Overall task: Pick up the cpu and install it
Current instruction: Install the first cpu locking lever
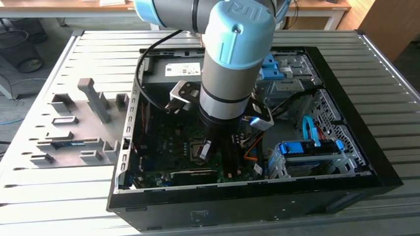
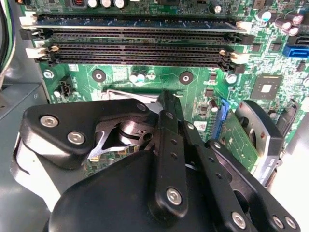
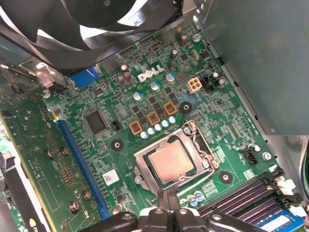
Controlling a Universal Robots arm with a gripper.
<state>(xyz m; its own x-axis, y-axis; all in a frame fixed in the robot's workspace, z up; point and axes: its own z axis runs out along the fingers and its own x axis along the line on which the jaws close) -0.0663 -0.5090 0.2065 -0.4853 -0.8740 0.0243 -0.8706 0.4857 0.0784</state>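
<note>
Shiny copper-coloured cpu [image 3: 171, 162] – green motherboard [image 3: 120, 140] – black gripper [image 3: 168, 199]

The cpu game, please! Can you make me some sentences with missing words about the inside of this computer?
1. In the first wrist view the cpu already lies in its ___ on the motherboard.
2. The motherboard is coloured ___.
3. The cpu's shiny face has a ___ shape.
4. In the exterior view the arm reaches down into an open computer ___.

Missing words: socket; green; square; case.
</note>
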